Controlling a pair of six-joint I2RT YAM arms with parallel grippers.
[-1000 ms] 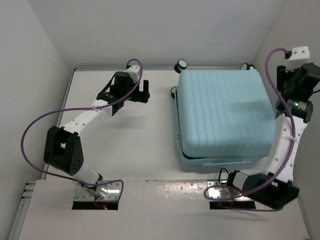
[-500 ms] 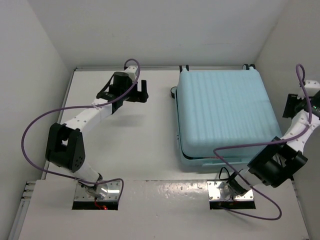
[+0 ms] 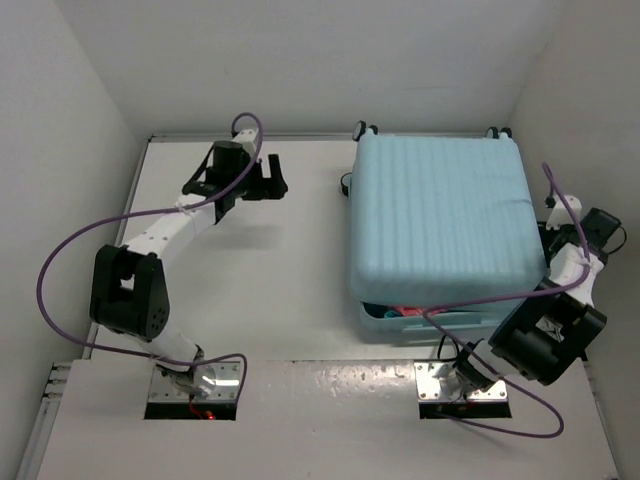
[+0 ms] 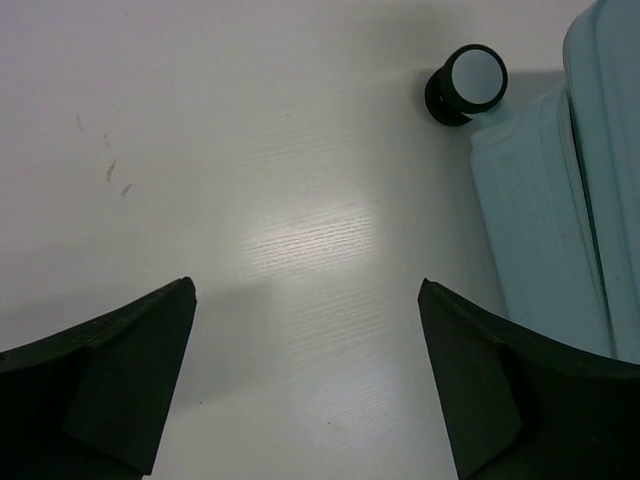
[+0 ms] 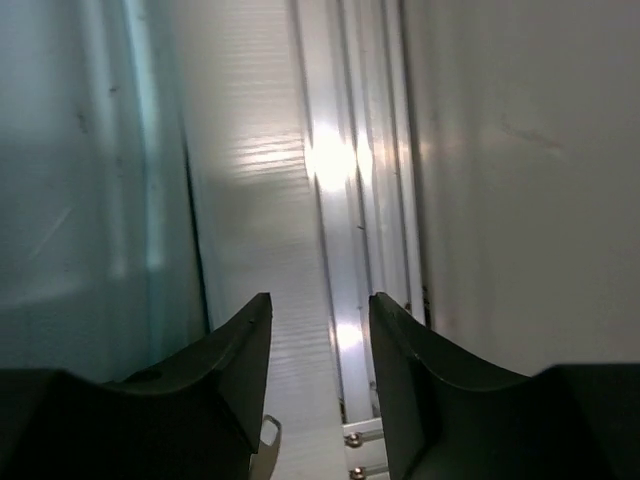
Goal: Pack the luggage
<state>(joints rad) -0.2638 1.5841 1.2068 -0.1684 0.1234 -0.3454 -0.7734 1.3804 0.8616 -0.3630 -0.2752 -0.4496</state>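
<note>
The pale aqua ribbed luggage [image 3: 438, 215] lies flat at the right of the table. Its lid is propped slightly ajar at the near edge, and red and pink contents [image 3: 400, 312] show in the gap. My left gripper [image 3: 268, 178] is open and empty over bare table to the left of the case. In the left wrist view [image 4: 305, 380] it sees a black wheel [image 4: 468, 82] and the shell's edge [image 4: 590, 190]. My right gripper [image 3: 552, 222] is low, between the case's right side and the wall. Its jaws [image 5: 320, 305] are open with nothing between them, and the shell [image 5: 90, 180] is to their left.
White walls enclose the table on the left, back and right. The right wall [image 5: 520, 170] and a metal rail [image 5: 345, 200] run close beside the right gripper. Purple cables loop off both arms. Wheels [image 3: 362, 129] stick out at the case's far edge.
My right arm swung down from above the case's far right corner to its right side by the wall. The lid's near edge now gapes wider. My left gripper shifted slightly left.
</note>
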